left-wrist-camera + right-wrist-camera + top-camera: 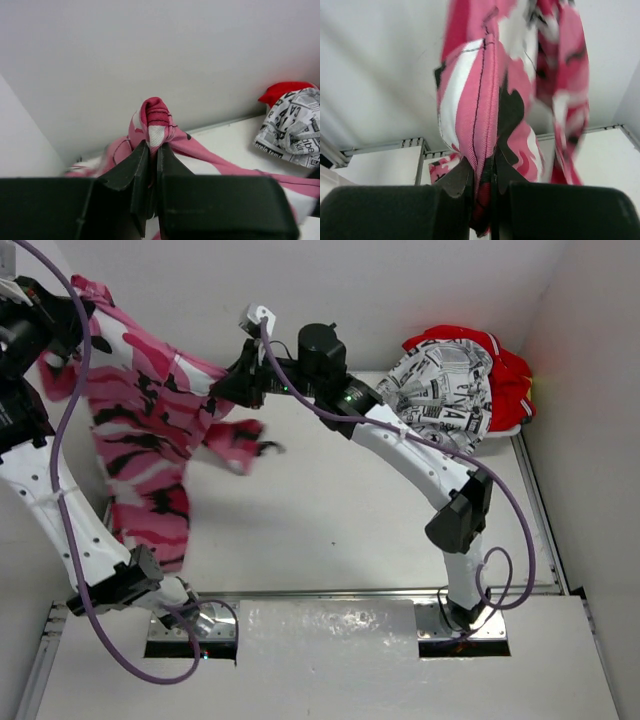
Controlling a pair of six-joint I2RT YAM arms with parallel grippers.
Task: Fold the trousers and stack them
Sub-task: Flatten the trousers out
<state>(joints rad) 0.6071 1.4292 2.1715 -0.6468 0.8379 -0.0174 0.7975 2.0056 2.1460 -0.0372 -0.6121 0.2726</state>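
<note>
Right gripper (pixel 228 380) and left gripper (pixel 70 302), seen from above, are both clamped on the camouflage pair (pixel 150 440). It's held up well left of the newsprint-patterned one (pixel 445 390), which lies over the red one (pixel 512 380). I'd pull the grips apart evenly so it hangs flat before laying it down. Left wrist: bunched cloth, can't tell which edge. Right wrist: blurry folds, the rest cut off.

Ahead of the left gripper (pixel 152 146) I see a plain white back wall (pixel 165 50). It meets a white side wall (pixel 20 135) off to the gripper's left, and the white table (pixel 225 137) runs below it. Beyond the right gripper (pixel 485 172) a grey metal rail (pixel 395 146) edges the table. From above the light looks soft and even. A glossy sheet (pixel 330 625) lies at the table's near edge.
</note>
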